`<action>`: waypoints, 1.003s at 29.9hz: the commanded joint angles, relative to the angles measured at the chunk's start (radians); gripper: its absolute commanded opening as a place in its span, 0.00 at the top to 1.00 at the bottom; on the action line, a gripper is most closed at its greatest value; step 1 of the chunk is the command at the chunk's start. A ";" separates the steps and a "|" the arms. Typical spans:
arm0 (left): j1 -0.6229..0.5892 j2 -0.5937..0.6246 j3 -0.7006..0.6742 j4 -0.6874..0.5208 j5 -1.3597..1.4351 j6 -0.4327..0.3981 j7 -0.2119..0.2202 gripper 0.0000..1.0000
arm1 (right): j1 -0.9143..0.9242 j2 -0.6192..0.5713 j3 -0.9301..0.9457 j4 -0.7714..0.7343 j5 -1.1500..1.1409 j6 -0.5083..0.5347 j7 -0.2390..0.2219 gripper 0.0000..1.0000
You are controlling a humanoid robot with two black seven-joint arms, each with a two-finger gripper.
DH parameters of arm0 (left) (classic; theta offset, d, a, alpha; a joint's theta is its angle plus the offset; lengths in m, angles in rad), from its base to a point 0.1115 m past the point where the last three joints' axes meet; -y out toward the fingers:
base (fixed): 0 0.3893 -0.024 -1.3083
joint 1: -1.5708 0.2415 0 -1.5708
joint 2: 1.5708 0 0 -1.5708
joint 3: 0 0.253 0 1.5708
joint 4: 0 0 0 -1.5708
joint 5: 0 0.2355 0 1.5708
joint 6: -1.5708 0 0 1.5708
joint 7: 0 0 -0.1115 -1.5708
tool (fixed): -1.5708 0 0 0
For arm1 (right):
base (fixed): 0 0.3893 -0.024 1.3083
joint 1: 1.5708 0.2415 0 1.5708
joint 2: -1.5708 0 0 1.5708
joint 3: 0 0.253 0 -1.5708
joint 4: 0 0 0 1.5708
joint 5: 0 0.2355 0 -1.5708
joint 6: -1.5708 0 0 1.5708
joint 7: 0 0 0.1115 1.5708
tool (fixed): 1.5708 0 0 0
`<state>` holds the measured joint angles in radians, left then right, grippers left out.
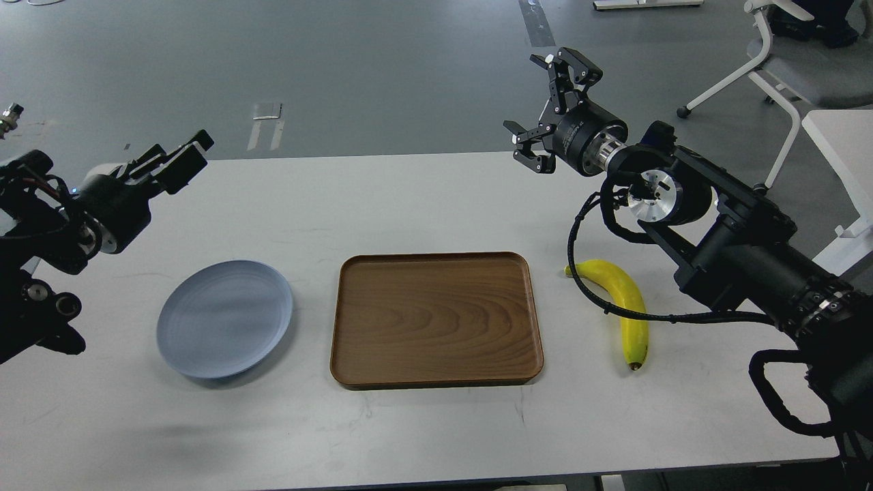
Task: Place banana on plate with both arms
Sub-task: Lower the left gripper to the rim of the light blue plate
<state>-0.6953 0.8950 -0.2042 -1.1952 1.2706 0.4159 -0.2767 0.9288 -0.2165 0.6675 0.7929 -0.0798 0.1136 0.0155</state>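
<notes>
The yellow banana [626,300] lies on the white table, right of the wooden tray, its dark tip toward me. A cable of my right arm crosses over it. The pale blue-grey plate [225,318] lies empty on the left side of the table. My right gripper [543,108] is open and empty, held high over the table's far edge, well beyond the banana. My left gripper [179,158] is held above the table's far left, beyond the plate. It is seen side-on and dark, and its fingers partly overlap, so whether they are open cannot be told.
A brown wooden tray [436,319] lies empty between the plate and the banana. A white office chair [791,61] and the corner of another white table [842,146] stand at the far right. The table's front edge is near me.
</notes>
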 commanded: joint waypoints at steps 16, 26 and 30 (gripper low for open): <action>0.083 0.019 0.212 0.166 -0.002 0.037 -0.073 0.04 | -0.018 -0.021 0.001 -0.011 0.000 -0.003 0.000 0.00; 0.165 -0.067 0.210 0.253 -0.002 0.041 -0.081 0.08 | -0.019 -0.023 0.000 -0.012 0.000 -0.034 0.000 0.00; 0.166 -0.076 0.210 0.264 -0.005 0.041 -0.079 0.10 | -0.021 -0.023 -0.002 -0.018 0.000 -0.035 0.000 0.00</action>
<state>-0.5306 0.8254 0.0063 -0.9401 1.2675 0.4580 -0.3566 0.9090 -0.2384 0.6665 0.7771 -0.0797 0.0792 0.0155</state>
